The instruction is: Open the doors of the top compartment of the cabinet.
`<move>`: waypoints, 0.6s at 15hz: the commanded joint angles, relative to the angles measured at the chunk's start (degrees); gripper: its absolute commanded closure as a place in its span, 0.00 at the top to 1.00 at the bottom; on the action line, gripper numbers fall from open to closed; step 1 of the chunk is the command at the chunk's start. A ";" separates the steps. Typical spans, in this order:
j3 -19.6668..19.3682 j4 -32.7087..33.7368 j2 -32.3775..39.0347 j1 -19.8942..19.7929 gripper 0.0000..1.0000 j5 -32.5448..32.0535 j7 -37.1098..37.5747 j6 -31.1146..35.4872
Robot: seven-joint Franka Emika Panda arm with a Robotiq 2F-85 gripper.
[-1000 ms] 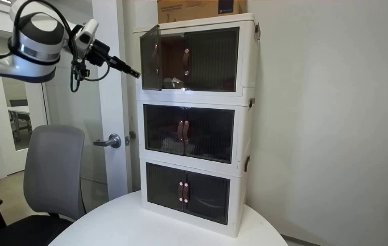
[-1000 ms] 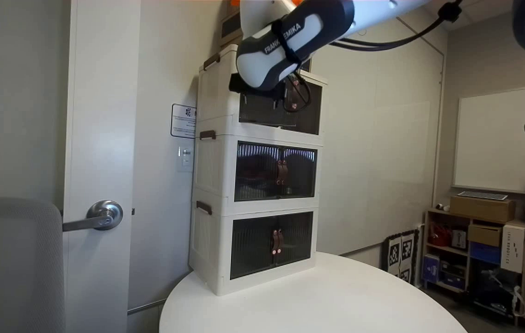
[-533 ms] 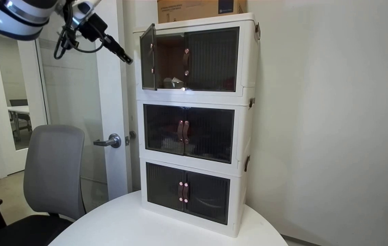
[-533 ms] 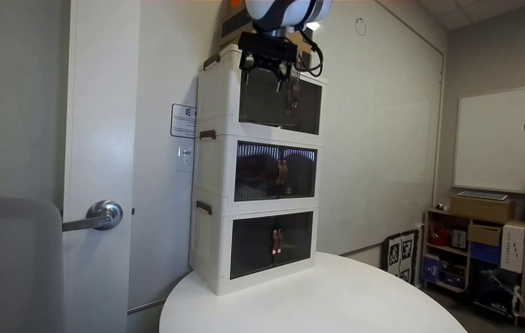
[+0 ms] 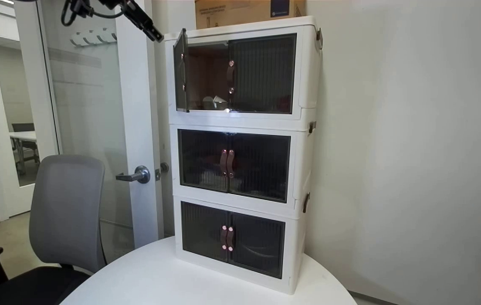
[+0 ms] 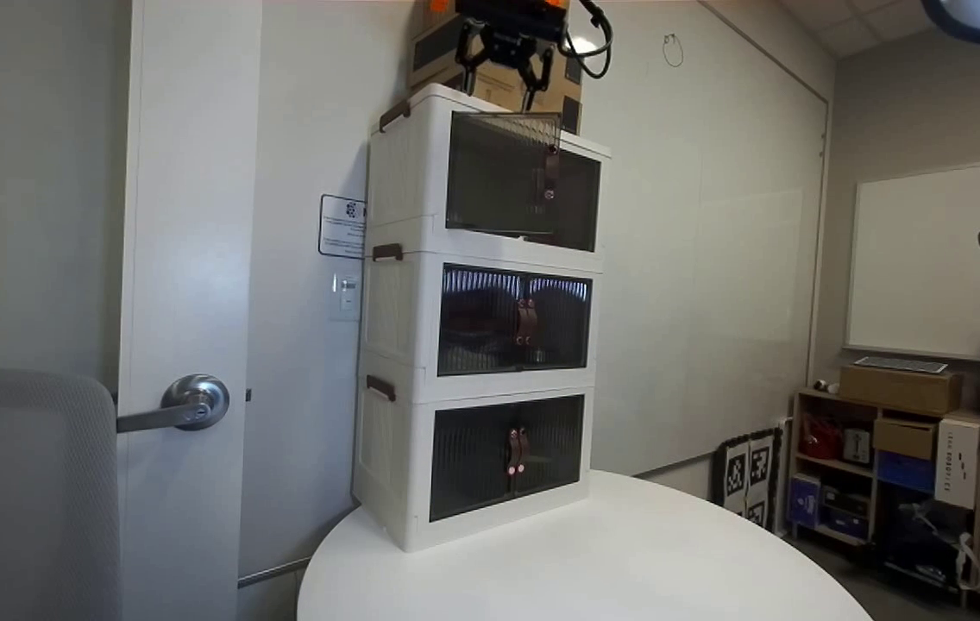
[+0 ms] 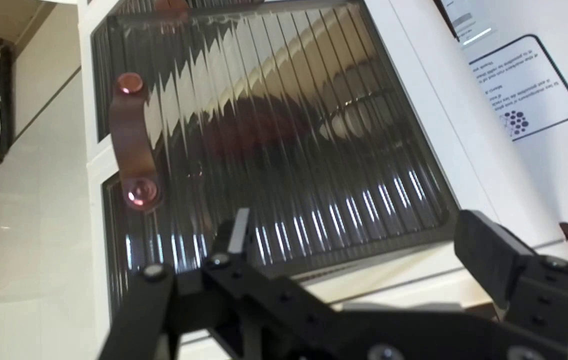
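A white cabinet (image 5: 240, 120) of three stacked compartments stands on a round table; it also shows in an exterior view (image 6: 399, 319). In the top compartment, a dark ribbed door (image 5: 180, 76) stands swung outward; it also shows in an exterior view (image 6: 499, 177) and in the wrist view (image 7: 284, 150) with its brown strap handle (image 7: 134, 145). The other top door (image 5: 263, 74) is closed, its handle (image 5: 231, 77) at its inner edge. My gripper (image 5: 158, 37) is open and empty, near the top of the swung door; its spread fingers show in an exterior view (image 6: 499, 99) and the wrist view (image 7: 354, 225).
A cardboard box (image 5: 244, 12) sits on top of the cabinet. The lower compartments' doors (image 5: 234, 165) are closed. The white round table (image 5: 172, 279) stands under the cabinet. A grey chair (image 5: 67, 207) and a room door (image 5: 136, 127) are beside it.
My gripper has risen from beside the swung door to about the cabinet's top edge. The swung door has turned somewhat further outward. The closed door has not moved.
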 commanded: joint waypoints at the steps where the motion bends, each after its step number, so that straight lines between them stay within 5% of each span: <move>1: 1.44 11.52 -2.71 -8.06 1.00 -0.35 0.97 -3.34; 5: 0.40 16.06 -4.83 -12.63 1.00 -1.06 1.42 3.42; 9: -3.52 19.46 -7.27 -16.52 1.00 -3.87 10.10 2.13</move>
